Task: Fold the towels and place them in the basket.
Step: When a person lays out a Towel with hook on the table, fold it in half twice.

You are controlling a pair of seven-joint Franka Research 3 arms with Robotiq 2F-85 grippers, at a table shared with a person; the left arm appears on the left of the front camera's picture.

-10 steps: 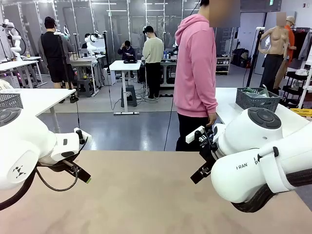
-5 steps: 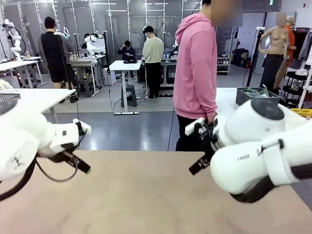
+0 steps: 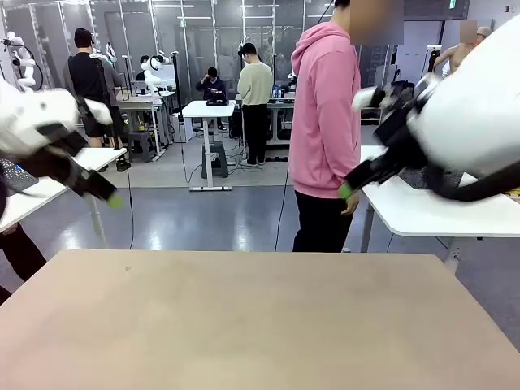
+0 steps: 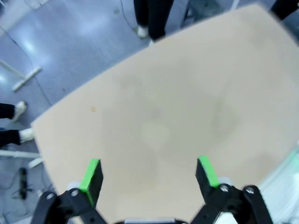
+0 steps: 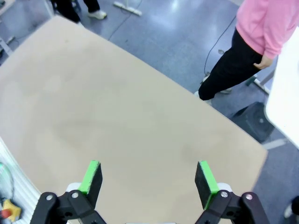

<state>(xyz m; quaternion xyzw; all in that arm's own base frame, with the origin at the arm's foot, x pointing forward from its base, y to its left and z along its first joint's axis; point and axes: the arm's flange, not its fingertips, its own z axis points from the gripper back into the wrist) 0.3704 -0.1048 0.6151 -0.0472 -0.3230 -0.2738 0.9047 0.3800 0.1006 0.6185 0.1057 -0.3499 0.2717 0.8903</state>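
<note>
Across the lower half of the front view, a wide beige table (image 3: 244, 325), top plain and smooth. Beyond its far edge, standing side-on, a person (image 3: 325, 106) in a pink hoodie and dark trousers, one hand low beside a white side table (image 3: 422, 213). High at the right of the picture, above the table, the white right arm (image 3: 479, 106); high at the left, the white left arm (image 3: 32, 122). Seen from the left wrist, the left gripper (image 4: 148, 173) released, green pads (image 4: 91, 175) wide apart, with beige tabletop between and below them, well apart from the surface. Seen from the right wrist, the right gripper (image 5: 148, 176) released just the same, jaws wide, grasping nothing, with beige tabletop between them and the far table corner beyond. Place of the towels and the basket relative to either pair of jaws: outside both.
</note>
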